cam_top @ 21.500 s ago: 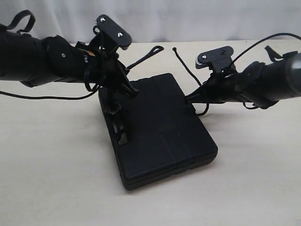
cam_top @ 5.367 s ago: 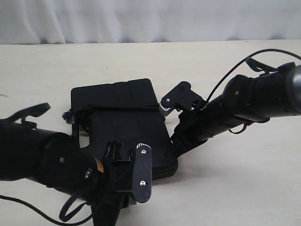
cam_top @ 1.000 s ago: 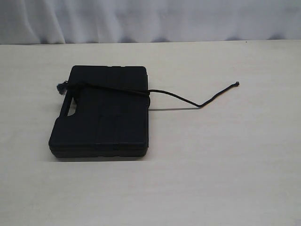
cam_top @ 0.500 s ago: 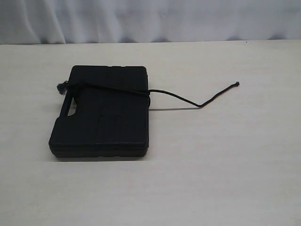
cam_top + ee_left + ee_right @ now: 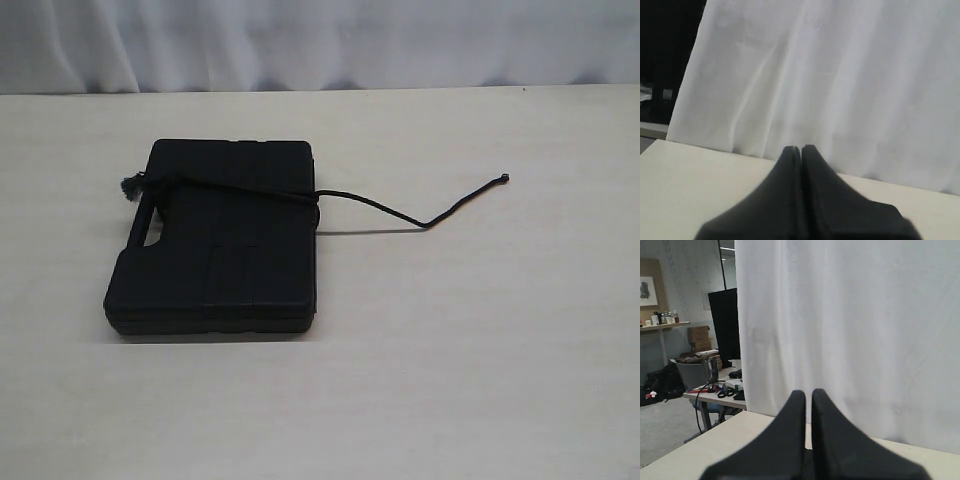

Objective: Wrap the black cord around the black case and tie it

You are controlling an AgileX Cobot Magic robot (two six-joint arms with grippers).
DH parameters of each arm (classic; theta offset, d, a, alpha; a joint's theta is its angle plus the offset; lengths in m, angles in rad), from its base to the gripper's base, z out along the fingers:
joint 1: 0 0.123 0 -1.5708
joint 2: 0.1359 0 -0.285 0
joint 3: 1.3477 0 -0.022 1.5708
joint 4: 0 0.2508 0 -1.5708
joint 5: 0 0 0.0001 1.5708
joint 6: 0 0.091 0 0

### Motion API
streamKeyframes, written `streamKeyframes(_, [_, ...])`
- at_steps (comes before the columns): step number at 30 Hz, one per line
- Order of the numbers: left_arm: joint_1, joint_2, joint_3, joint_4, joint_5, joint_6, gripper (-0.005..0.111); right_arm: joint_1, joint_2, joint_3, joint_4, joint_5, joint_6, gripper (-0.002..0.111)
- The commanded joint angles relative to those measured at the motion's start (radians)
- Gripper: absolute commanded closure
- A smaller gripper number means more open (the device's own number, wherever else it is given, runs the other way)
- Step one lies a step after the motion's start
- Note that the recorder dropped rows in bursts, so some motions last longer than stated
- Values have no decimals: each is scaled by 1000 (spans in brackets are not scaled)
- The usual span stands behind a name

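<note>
Lying flat on the table [image 5: 470,360], the black case [image 5: 215,260] was seen well away from both grippers. The left gripper [image 5: 801,151] was squeezed shut with nothing in it, and so was the right gripper [image 5: 808,396]. A white curtain [image 5: 850,75] was seen ahead of each one. The black cord [image 5: 240,190] was laid across the top of the case, from a fuzzy knot [image 5: 131,185] by the handle slot to the other edge. The rest was left loose on the table, ending in a small tip [image 5: 503,179]. The wrapping was judged mostly done. Whether the knot was pulled tight could not be told.
</note>
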Motion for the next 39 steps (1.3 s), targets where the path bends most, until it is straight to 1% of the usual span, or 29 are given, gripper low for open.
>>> streamKeyframes(1, [3,-7,48,0,-25,-6,107,0,-5,5,1,4,4,104])
streamKeyframes(5, [3,-49,61,0,-33,-6,107,0,-5,5,1,4,4,104])
streamKeyframes(7, [3,-49,61,0,-2,-6,107,0,-5,5,1,4,4,104])
streamKeyframes(18, [3,-49,61,6,1,1,107,0,-5,5,1,2,4,104])
streamKeyframes(28, [3,-49,61,6,118,203,107,0,-5,5,1,2,4,104])
streamKeyframes(34, [3,-49,61,4,133,212,107,0,-5,5,1,2,4,104])
streamKeyframes(39, [3,-49,61,4,177,292,107,0,-5,5,1,2,4,104])
